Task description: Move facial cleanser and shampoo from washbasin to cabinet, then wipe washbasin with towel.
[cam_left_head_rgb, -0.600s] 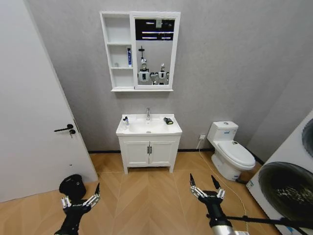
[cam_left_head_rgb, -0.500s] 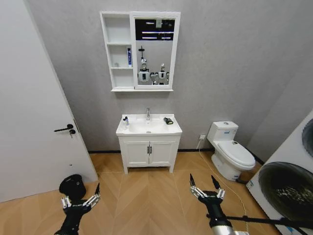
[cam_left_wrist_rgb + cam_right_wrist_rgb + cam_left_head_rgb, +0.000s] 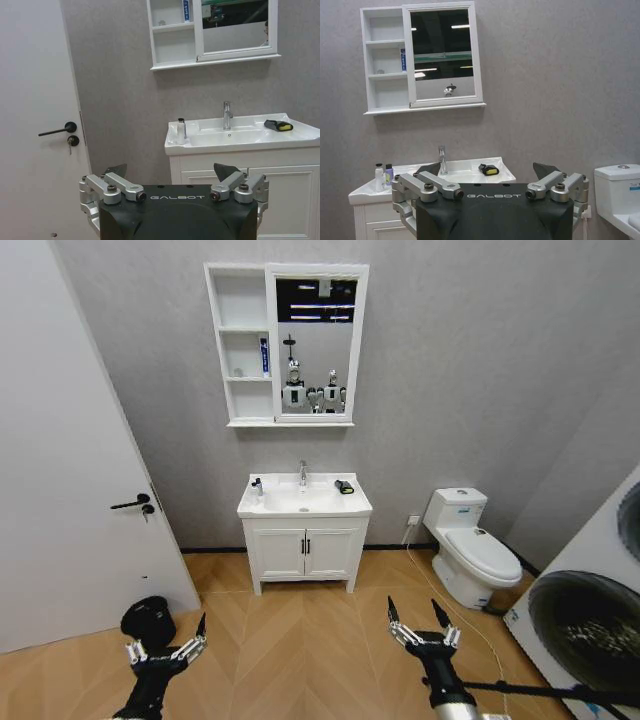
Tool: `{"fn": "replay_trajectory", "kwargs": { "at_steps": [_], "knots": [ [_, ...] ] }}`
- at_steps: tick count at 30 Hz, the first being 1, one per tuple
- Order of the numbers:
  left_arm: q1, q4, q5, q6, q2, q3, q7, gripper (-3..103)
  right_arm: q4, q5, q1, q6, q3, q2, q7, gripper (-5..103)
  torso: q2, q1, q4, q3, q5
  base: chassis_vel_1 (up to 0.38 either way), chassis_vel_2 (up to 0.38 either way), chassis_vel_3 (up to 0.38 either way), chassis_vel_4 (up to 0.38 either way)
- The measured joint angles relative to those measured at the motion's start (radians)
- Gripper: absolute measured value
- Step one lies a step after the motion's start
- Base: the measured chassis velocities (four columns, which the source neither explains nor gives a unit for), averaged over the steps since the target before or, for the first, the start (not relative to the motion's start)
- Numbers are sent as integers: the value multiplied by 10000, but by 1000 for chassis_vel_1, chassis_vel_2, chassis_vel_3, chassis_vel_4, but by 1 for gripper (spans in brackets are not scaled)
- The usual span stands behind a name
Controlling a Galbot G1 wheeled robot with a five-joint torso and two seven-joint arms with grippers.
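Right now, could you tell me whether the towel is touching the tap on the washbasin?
Apart. The left wrist view shows the towel lying on the washbasin rim, with bare white ceramic between it and the tap.

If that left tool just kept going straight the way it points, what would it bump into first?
Probably the washbasin on its white vanity, which the left tool, open, faces across bare wooden floor. Nothing seems to stand between, though depth is hard to judge.

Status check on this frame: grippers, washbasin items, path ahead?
Left gripper and right gripper open, low, empty. Two bottles and towel on washbasin, cabinet above. Bare floor between.
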Motion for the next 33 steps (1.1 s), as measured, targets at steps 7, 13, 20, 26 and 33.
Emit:
{"fn": "replay_trajectory", "kwargs": {
  "at_steps": [7,13,20,26,33],
  "knots": [
    [-98,29,-66,6,75,13,-1,97,48,-11,-27,14,70,5,-39,100,1,-1,0,-1,0,0,0,0,0],
    [-236,160,-161,31,166,6,-8,97,58,-31,-107,102,121,16,-70,100,1,-3,0,-2,0,-41,31,43,-36],
    [-277,201,-166,34,243,20,-9,93,121,-82,-146,148,150,52,-86,100,1,-2,0,-1,2,-163,146,155,-156],
    [-269,189,-222,38,262,-30,-10,97,20,-216,-164,181,40,100,-97,100,-1,1,1,1,6,-238,242,240,-247],
    [-284,246,-216,38,260,-4,-13,96,16,-233,-188,190,70,24,-91,100,1,-2,0,-1,3,-299,296,295,-315]
  ]
}}
